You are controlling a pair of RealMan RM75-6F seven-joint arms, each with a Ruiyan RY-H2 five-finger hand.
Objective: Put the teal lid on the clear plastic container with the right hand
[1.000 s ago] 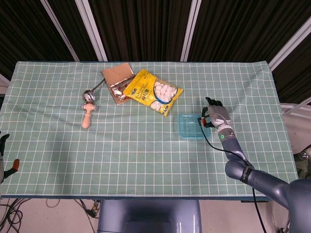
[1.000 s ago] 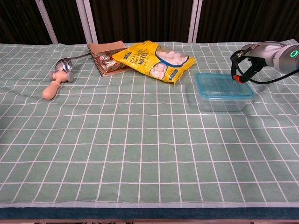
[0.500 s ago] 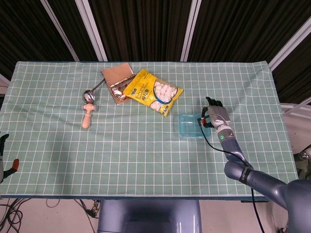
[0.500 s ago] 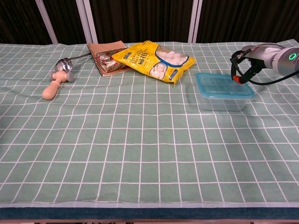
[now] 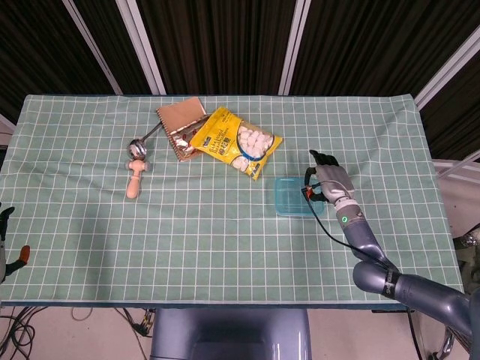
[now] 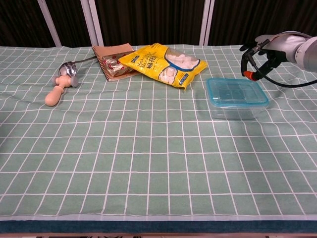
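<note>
The teal lid [image 6: 237, 91] sits on the clear plastic container [image 6: 235, 107] on the table [image 6: 148, 148], right of centre; the right hand [image 6: 265, 47] hangs above its far right edge, fingers curled, grasping nothing; bare checked cloth lies toward the near edge.

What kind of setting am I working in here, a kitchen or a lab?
Likely a lab test bench: a table with a checked green cloth, dark curtains behind, staged props like the snack bag and lidded container.

Matt checked cloth covers the tabletop [image 6: 148, 163], the clear plastic container [image 6: 237, 108] and its teal lid [image 6: 236, 92] look smooth and glossy, the spoon [image 6: 67, 71] polished metal on pale wood, the yellow bag [image 6: 163, 63] shiny film.
</note>
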